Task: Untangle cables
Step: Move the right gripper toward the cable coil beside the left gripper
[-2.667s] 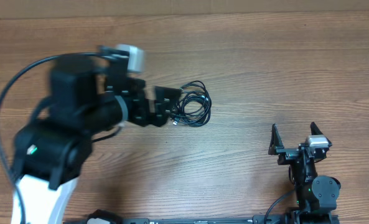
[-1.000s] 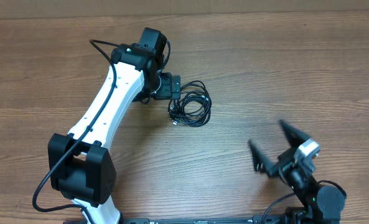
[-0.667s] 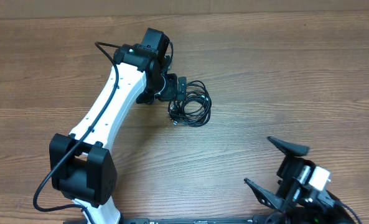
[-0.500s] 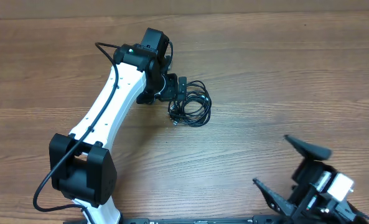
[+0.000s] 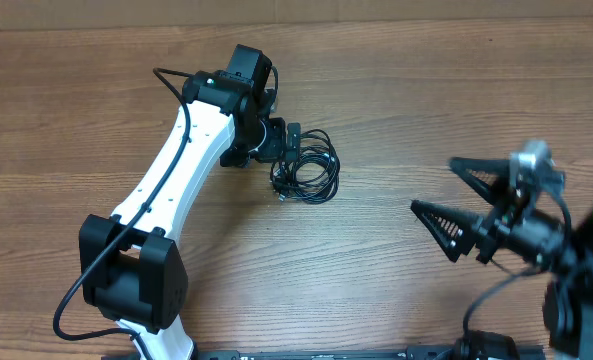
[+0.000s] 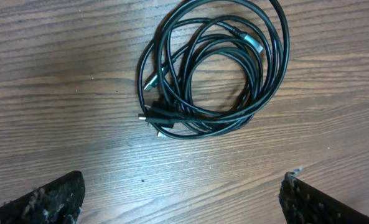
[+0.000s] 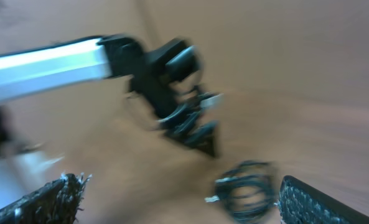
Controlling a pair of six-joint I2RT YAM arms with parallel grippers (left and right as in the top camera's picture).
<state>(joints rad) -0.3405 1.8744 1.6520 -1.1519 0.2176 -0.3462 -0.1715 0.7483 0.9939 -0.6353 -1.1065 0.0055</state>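
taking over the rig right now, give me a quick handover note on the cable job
Left pincer: open, empty, poised right next to the cables; the wrist view shows no contact.
Right pincer: open, empty, off to the right and well apart from the bundle.
Cables: all coiled together in one bundle on the table, with plug ends showing at one side.
Done: nothing separated yet.
Left: grip one cord, draw it out of the coil, then part the others and lay each out on its own.
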